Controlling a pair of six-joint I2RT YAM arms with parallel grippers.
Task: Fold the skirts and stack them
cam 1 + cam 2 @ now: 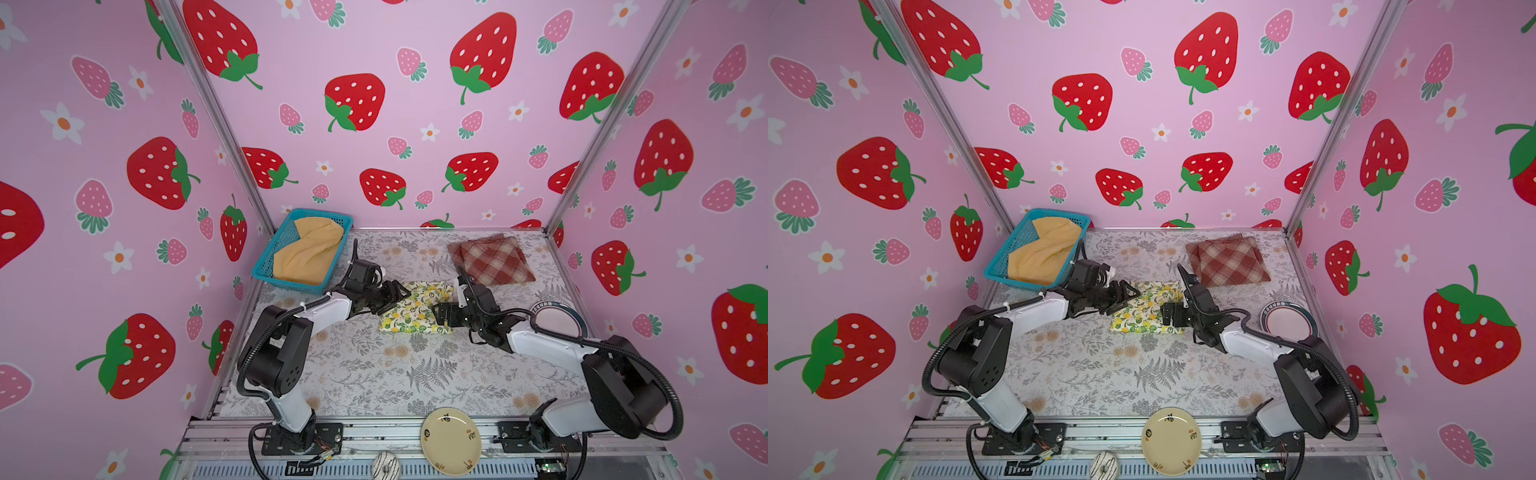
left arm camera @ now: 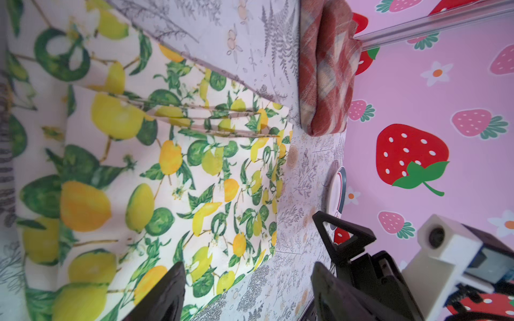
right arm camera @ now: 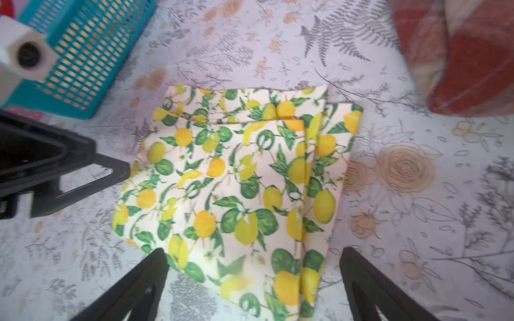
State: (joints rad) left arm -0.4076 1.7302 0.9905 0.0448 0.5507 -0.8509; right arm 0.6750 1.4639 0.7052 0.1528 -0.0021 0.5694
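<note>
Pink strawberry-print walls (image 1: 415,124) enclose a table under a smooth cloth (image 1: 415,374) printed with grey ferns. At the back, the rumpled mustard skirt (image 1: 309,253) fills a blue mesh basket (image 1: 266,266) on the left, and the woolly plaid skirt (image 1: 494,259) lies folded on the right. Mid-table, the crisp lemon-print skirt (image 1: 415,311) forms a folded rectangle, flanked by the left gripper (image 1: 401,293) and right gripper (image 1: 439,316), the left partly open, the right spread wide, both empty.

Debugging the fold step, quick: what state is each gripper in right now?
Left gripper: partly open, holding nothing, at the edge of the lemon skirt.
Right gripper: open, empty, over the lemon skirt.
</note>
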